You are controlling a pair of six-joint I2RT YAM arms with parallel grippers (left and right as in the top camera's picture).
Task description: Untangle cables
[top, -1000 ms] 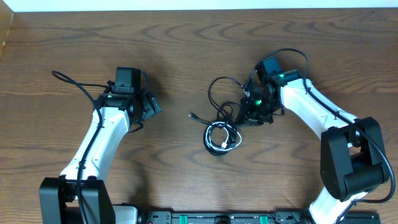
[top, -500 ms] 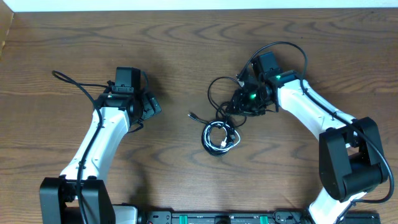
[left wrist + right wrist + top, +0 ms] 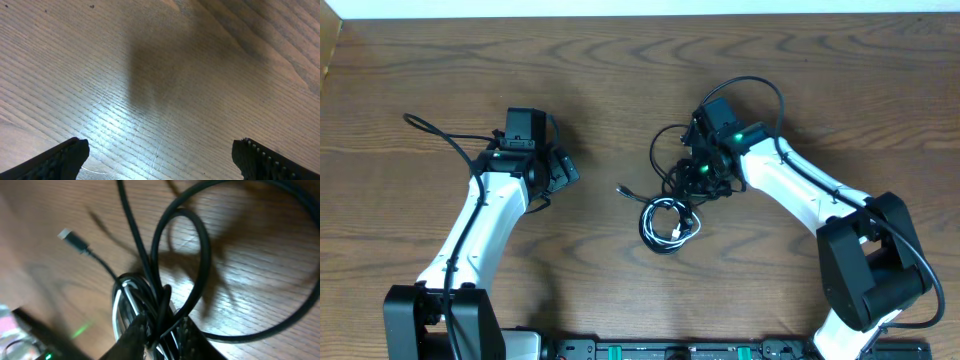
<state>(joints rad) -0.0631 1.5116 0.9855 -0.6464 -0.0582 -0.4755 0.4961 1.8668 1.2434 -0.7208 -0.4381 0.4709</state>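
Near the middle of the surface, the black cable and the white cable lie tangled together. The right gripper has its jaws clamped on strands of the black cable. The left gripper, well apart from them, has its jaws wide apart.

Bare table lies open all around the left gripper. Mid-table, the tangled cables and the right gripper block passage.
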